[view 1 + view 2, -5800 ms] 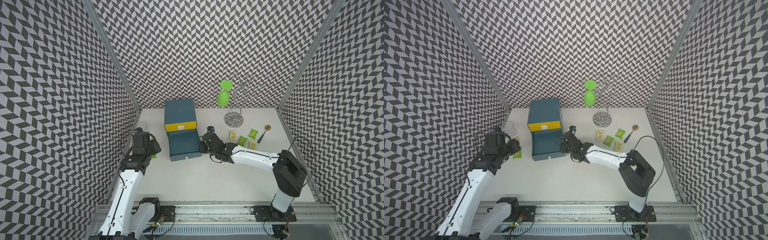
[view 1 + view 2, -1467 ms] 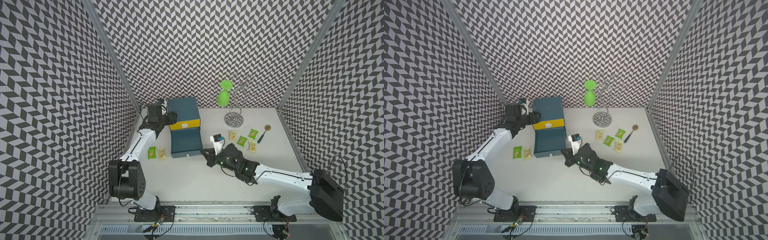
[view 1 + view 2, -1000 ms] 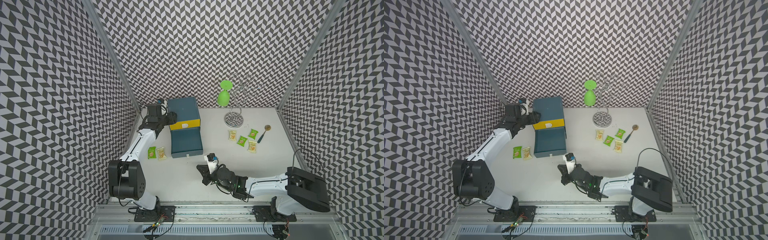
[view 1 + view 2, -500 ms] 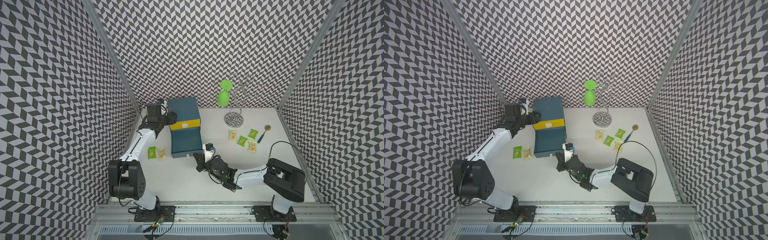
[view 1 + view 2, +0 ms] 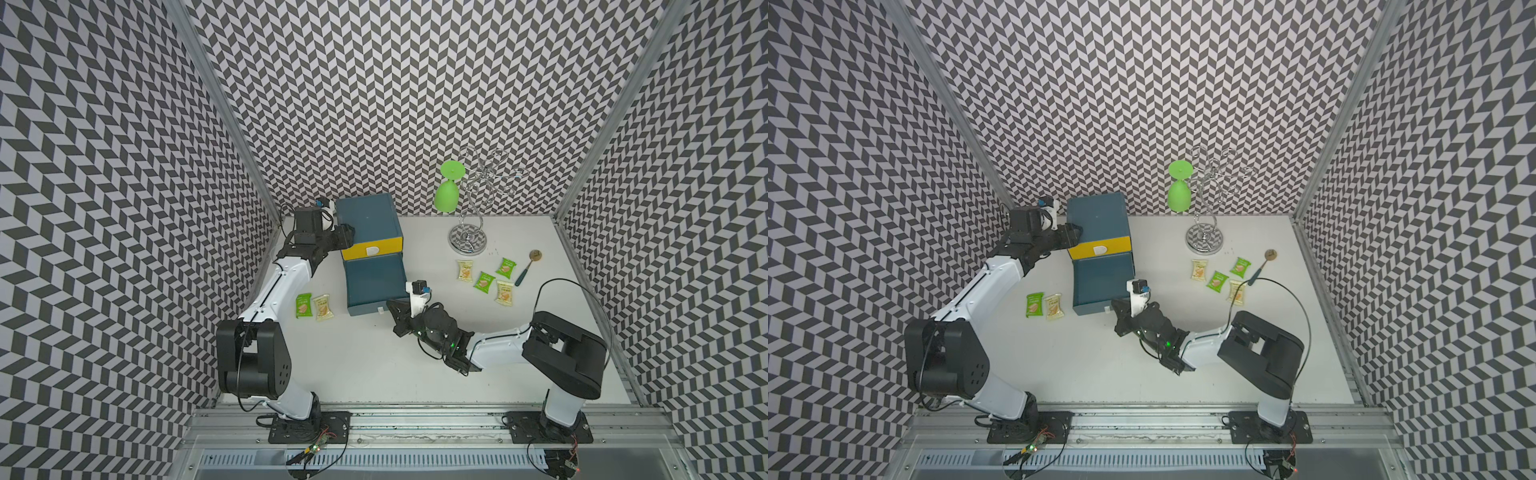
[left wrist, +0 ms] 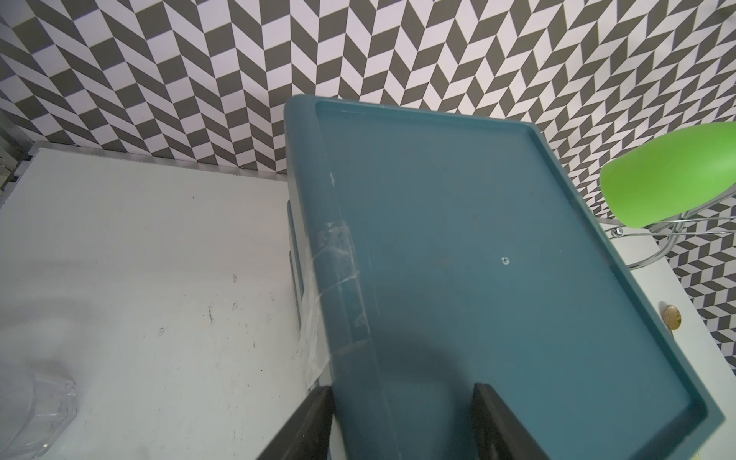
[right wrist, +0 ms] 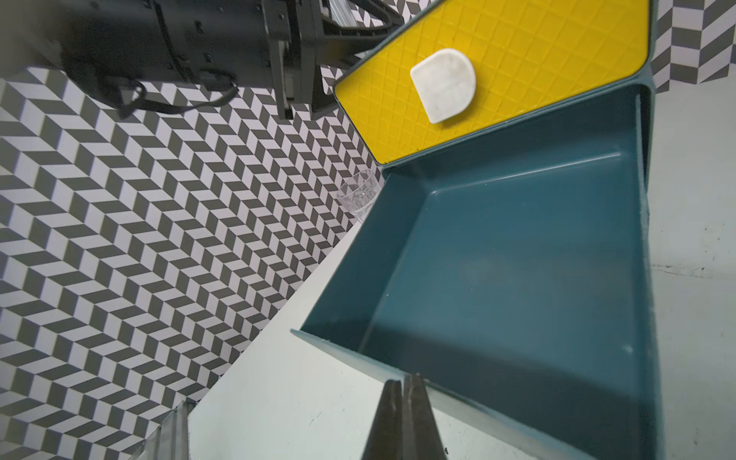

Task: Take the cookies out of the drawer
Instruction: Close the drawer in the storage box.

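- Right gripper: clenched, both fingers pressed flat together with nothing between them. We see the tips at the front wall of the drawer, by its right corner. We cannot tell whether they touch it or stop just short.
- The drawer stands open out of the blue cabinet, straight ahead of the right gripper. We see its blue floor in the right wrist view.
- Left gripper: released, jaws apart, straddling the cabinet's top left edge. One finger is down the side wall and the other is over the top panel. We cannot tell if it presses.
- Cookie pair: one green, one cream, side by side on the counter. It lies left of the right gripper, past the drawer's front left corner, and nearer the robot than the left gripper.
- Four cookies: two green and two cream in a loose cluster on the counter. They lie right of the right gripper and farther back, well apart from it.
- The spoon lies just right of that cluster.
- The wire rack stands behind the cluster, and a green glass hangs on it upside down.
- The yellow drawer front with its white handle is just right of the left gripper.
- A clear glass stands on the counter beyond the drawer's left wall.
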`<state>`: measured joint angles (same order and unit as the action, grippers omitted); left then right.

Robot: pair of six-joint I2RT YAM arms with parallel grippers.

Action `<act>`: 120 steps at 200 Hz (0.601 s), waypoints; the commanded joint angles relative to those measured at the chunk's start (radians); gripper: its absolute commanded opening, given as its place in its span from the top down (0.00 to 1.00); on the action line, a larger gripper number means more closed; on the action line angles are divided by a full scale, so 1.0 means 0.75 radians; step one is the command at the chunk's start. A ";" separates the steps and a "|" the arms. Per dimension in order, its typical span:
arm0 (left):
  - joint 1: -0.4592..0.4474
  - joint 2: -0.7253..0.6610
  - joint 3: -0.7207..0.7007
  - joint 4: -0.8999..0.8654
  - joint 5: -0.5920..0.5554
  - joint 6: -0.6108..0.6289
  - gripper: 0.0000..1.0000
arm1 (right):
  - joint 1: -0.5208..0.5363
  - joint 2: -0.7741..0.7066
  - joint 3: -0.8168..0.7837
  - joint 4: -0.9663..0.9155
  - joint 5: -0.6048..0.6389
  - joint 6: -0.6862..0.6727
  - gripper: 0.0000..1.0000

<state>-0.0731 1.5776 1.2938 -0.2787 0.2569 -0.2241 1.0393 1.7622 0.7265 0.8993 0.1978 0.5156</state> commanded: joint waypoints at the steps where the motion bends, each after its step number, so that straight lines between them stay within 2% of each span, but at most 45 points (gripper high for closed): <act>1: -0.025 0.054 -0.011 -0.162 0.065 0.035 0.41 | 0.020 -0.109 -0.062 0.013 -0.037 0.002 1.00; 37: -0.025 0.050 -0.015 -0.152 0.071 0.025 0.42 | 0.042 -0.045 -0.107 0.057 -0.009 0.068 1.00; 120: -0.028 0.042 -0.031 -0.145 0.100 0.019 0.44 | -0.007 0.152 0.063 0.132 0.069 0.092 1.00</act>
<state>-0.0731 1.5780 1.2942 -0.2779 0.2615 -0.2260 1.0538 1.8465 0.7200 0.9180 0.2173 0.5774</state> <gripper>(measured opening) 0.558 0.042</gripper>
